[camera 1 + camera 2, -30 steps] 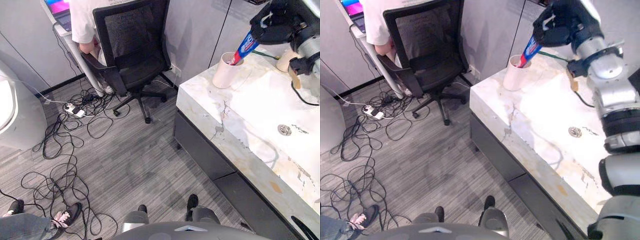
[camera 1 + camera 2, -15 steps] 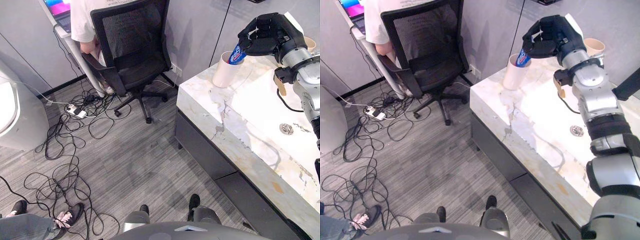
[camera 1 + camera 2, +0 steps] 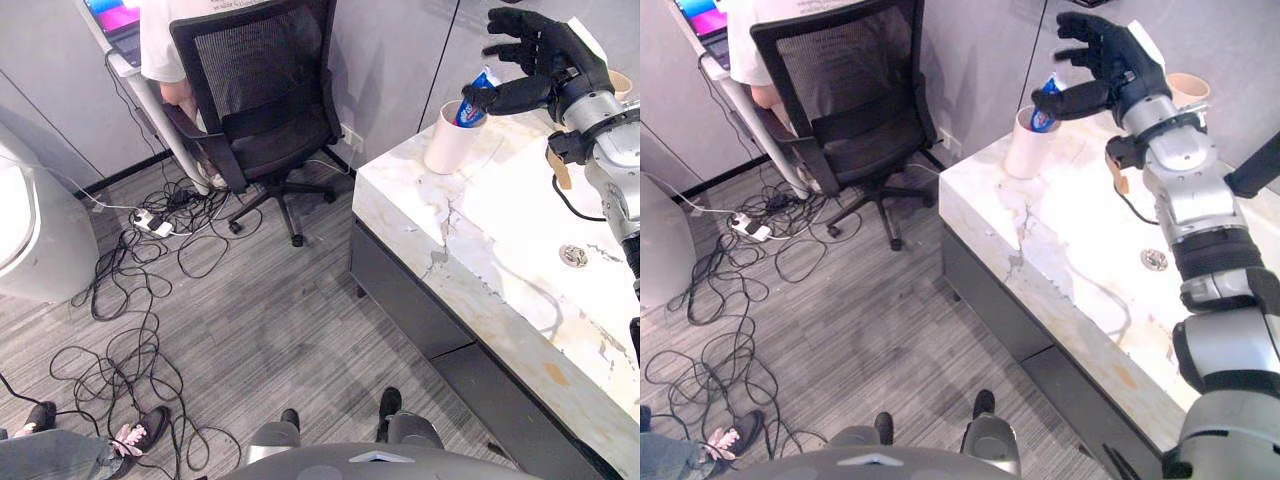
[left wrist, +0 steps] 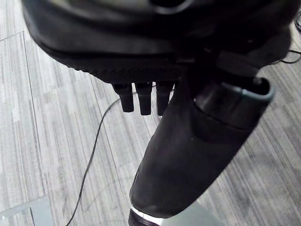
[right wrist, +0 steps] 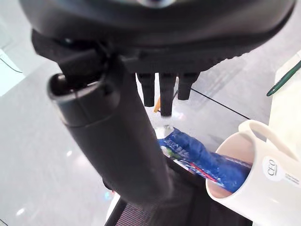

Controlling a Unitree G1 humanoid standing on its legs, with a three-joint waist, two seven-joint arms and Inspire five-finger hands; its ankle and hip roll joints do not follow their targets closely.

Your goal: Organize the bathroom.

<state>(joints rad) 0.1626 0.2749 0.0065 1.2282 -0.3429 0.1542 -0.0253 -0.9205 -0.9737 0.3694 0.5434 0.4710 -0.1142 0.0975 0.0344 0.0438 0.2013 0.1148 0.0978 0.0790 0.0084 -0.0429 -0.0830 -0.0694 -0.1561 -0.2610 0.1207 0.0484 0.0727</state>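
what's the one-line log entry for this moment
right hand: open above cup | toothpaste: standing in white cup | cup: on counter corner | left hand: idle, over floor

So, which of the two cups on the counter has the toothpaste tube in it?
The white cup at the counter's corner, just below the right hand, holds the toothpaste tube. The beige cup stands farther back, behind that arm.

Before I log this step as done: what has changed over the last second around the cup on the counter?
The right hand lowered the blue toothpaste tube into the white cup, then opened its fingers and let go; the tube now leans in the cup on its own, with the thumb close beside it. The cup stayed at the corner of the marble counter, and the left hand stayed idle over the floor.
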